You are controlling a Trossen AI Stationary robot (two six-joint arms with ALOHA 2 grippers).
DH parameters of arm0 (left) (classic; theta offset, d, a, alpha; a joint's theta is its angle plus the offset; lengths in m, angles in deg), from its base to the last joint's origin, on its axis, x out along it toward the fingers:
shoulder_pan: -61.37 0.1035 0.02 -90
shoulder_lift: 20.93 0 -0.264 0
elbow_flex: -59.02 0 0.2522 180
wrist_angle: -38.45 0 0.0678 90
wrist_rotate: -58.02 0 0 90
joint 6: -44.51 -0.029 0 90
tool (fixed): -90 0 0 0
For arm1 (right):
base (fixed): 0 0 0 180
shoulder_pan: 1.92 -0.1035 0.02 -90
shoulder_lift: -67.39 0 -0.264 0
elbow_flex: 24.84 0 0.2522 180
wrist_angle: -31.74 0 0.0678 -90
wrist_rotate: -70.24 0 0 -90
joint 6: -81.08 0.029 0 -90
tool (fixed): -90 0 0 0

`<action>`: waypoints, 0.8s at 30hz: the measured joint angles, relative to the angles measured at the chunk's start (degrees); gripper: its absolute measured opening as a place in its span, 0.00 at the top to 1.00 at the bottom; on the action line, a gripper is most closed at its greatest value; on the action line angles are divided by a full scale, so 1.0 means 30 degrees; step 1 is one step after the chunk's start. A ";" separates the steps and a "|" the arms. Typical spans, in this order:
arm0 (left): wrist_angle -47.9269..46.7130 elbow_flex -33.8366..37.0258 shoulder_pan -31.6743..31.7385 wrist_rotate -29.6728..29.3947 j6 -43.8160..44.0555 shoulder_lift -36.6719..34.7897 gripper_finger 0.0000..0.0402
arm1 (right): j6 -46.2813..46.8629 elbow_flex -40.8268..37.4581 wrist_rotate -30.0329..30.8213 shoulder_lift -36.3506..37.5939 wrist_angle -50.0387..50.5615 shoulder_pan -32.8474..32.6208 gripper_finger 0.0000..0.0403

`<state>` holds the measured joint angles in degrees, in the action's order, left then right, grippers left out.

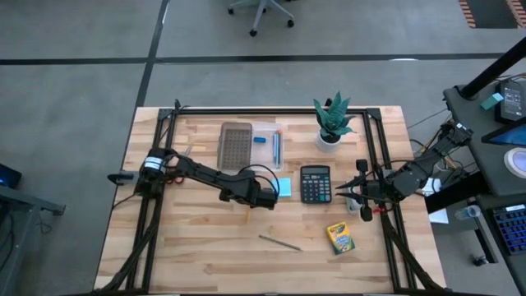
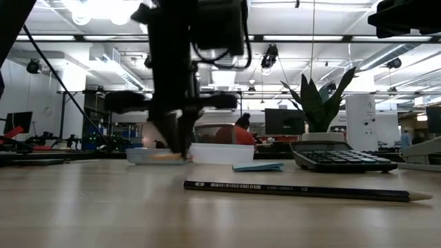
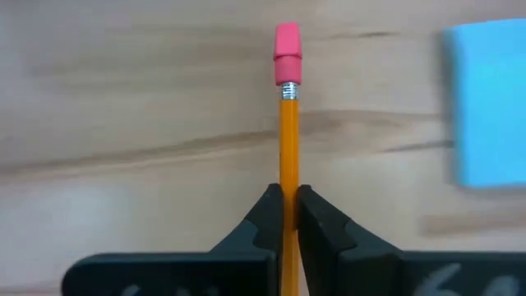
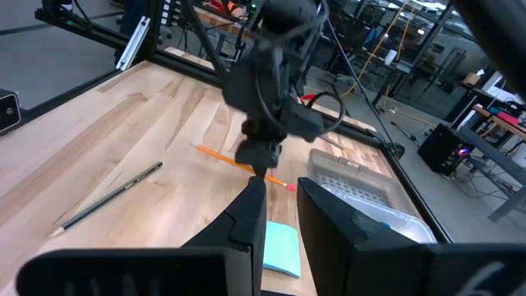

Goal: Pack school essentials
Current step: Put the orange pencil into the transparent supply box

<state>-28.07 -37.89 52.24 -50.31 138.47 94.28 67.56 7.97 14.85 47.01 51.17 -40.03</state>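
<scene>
My left gripper [image 1: 267, 197] stands near the table's middle, pointing down and shut on an orange pencil [image 3: 288, 148] with a pink eraser tip [image 3: 287, 51]. The light-blue sticky pad [image 1: 283, 187] lies flat just right of it. A grey pencil [image 1: 279, 242] lies flat nearer the near edge, with the yellow-green crayon box [image 1: 339, 238] to its right. A clear case [image 1: 268, 144] at the far side holds blue items. My right gripper [image 4: 283, 210] waits nearly closed by the table's right edge. My left gripper pinches the orange pencil's shaft [image 3: 288, 185] between its two fingers, nearer the eraser end [image 4: 246, 167]. The fingers come from above, pointing down. The pencil lies level at the table top; whether it is lifted clear I cannot tell.
A dark brown tray [image 1: 235, 144] sits left of the clear case. A calculator [image 1: 315, 182] lies right of the sticky pad, and a potted plant [image 1: 331, 123] stands behind it. Bare wood spreads over the near left part of the table [image 1: 181, 238].
</scene>
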 joint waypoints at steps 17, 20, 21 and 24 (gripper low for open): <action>0.0152 -0.2867 0.3731 -0.2074 -0.8270 -0.0228 1.00 | 0.0150 0.0000 0.0000 -0.0007 0.0007 0.0000 0.85; 0.1366 -0.2867 0.4991 -0.2164 -0.9870 -0.0228 1.00 | 0.0138 0.0000 0.0000 -0.0007 0.0007 0.0000 0.85; 0.1928 -0.2867 0.5399 -0.2216 -1.0445 -0.0228 1.00 | 0.0138 0.0000 0.0000 -0.0007 0.0007 0.0000 0.85; 0.3645 -0.2903 0.6709 -0.2058 -1.2183 -0.0228 1.00 | 0.0124 0.0000 0.0000 -0.0007 0.0013 0.0002 0.85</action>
<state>-17.13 -46.60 72.37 -56.49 101.92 93.59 67.94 7.97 14.85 46.99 51.21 -40.02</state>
